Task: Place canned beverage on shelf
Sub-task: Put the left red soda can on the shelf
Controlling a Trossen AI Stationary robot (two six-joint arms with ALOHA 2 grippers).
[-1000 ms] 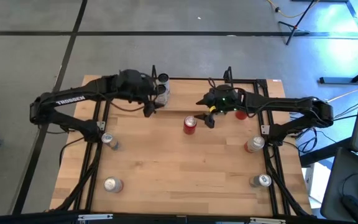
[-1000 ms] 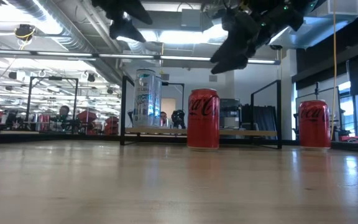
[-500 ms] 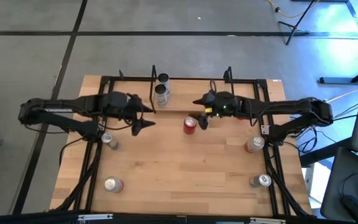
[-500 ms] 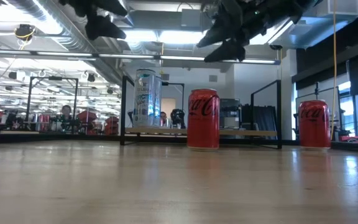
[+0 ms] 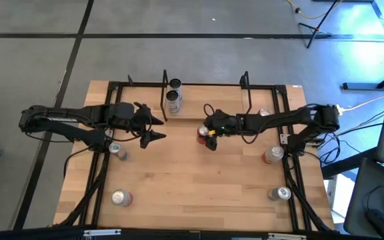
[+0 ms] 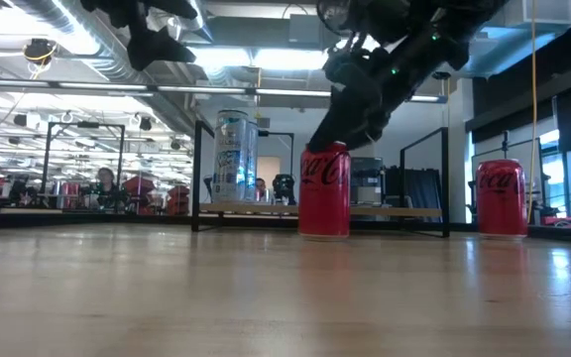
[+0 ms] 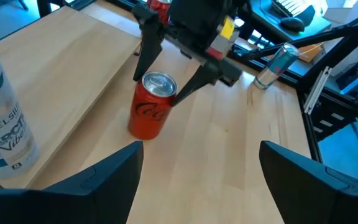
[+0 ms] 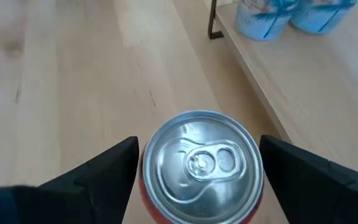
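Fingers (image 8: 303, 171) of our right gripper (image 5: 210, 136) stand spread astride the upright red Coca-Cola can (image 5: 203, 133) just before the shelf (image 5: 205, 111), while our left gripper (image 5: 153, 128) hovers open nearby.

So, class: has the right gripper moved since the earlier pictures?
Yes. In the high view the right gripper has come down from beside the shelf to straddle the red can, jaws open.
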